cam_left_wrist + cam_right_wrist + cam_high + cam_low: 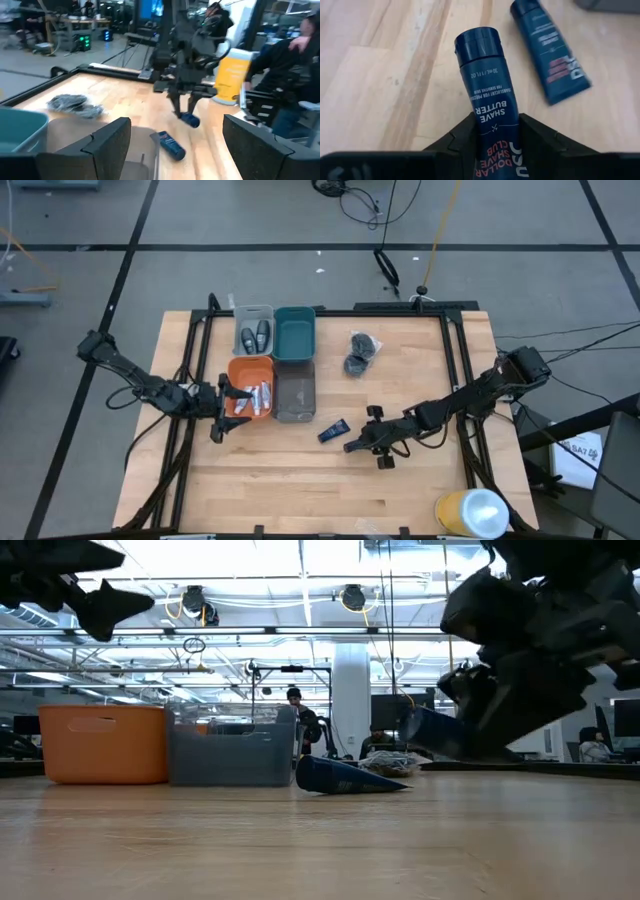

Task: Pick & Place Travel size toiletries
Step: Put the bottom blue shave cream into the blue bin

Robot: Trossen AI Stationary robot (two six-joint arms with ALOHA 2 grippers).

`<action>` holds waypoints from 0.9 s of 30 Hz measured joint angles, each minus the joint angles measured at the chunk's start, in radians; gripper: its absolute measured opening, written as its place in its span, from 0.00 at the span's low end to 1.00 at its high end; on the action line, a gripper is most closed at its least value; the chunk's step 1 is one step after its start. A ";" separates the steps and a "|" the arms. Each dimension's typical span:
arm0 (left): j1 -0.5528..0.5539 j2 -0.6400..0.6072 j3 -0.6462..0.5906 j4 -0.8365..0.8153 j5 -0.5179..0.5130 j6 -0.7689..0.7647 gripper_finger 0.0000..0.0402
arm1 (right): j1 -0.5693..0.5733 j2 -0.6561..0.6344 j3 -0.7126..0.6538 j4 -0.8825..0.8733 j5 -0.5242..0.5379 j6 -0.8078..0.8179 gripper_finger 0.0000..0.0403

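- I have the right gripper (495,145) pinching a dark blue shave-butter tube (487,95) around the middle of its body, so the cap end sticks out forward past the fingers; gripping it there gives me a purchase and leaves the cap end free to go into a bin first.
- The held tube's long axis runs in line with the gripper, cap pointing away from the wrist. In the high view the right gripper (362,444) sits over the middle of the desk (300,490), near side, and the low view suggests the tube is lifted clear of the wood.
- The second blue tube (333,431) lies flat on the desk just left of it, apart, its long axis diagonal and its cap towards the near left.
- My left gripper (226,402) hangs spread and empty over the orange bin (247,365), where the white tubes (259,399) already lie.
- The two dark oval bottles (255,335) sit in the clear bin at the far left, sorted by kind.
- The two grey puffs (360,351) rest on the desk to the far right of the bins, unsorted.
- I judge the blue tubes are meant for the grey bin (295,392) or the teal bin (294,335).
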 joint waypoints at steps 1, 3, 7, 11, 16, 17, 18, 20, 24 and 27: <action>0.004 0.016 0.000 0.001 -0.012 -0.010 0.77 | 0.000 -0.006 0.000 0.002 0.016 -0.006 0.30; 0.018 0.052 0.000 0.005 -0.037 -0.035 0.77 | 0.000 -0.017 0.000 0.022 0.047 -0.026 0.30; 0.054 0.128 0.000 0.045 -0.043 -0.069 0.77 | -0.006 -0.027 0.000 0.046 0.074 -0.049 0.30; 0.078 0.184 0.000 0.126 -0.011 -0.041 0.77 | -0.025 -0.031 0.000 0.051 0.069 -0.049 0.30; 0.091 0.218 0.000 0.240 0.030 0.032 0.77 | -0.066 -0.071 0.001 0.051 -0.038 -0.071 0.30; 0.091 0.221 0.000 0.252 0.033 0.046 0.77 | -0.075 -0.085 0.001 0.056 -0.059 -0.080 0.30; 0.091 0.224 0.000 0.262 0.033 0.059 0.77 | -0.082 -0.103 0.001 0.056 -0.065 -0.089 0.30; 0.091 0.230 0.000 0.267 0.023 0.070 0.77 | -0.096 -0.142 0.001 0.055 -0.066 -0.114 0.30; 0.091 0.258 0.000 0.266 -0.031 0.082 0.77 | -0.119 -0.237 -0.031 0.108 -0.091 -0.154 0.30; 0.091 0.285 0.000 0.270 -0.045 0.078 0.77 | -0.140 -0.312 -0.125 0.284 -0.129 -0.166 0.29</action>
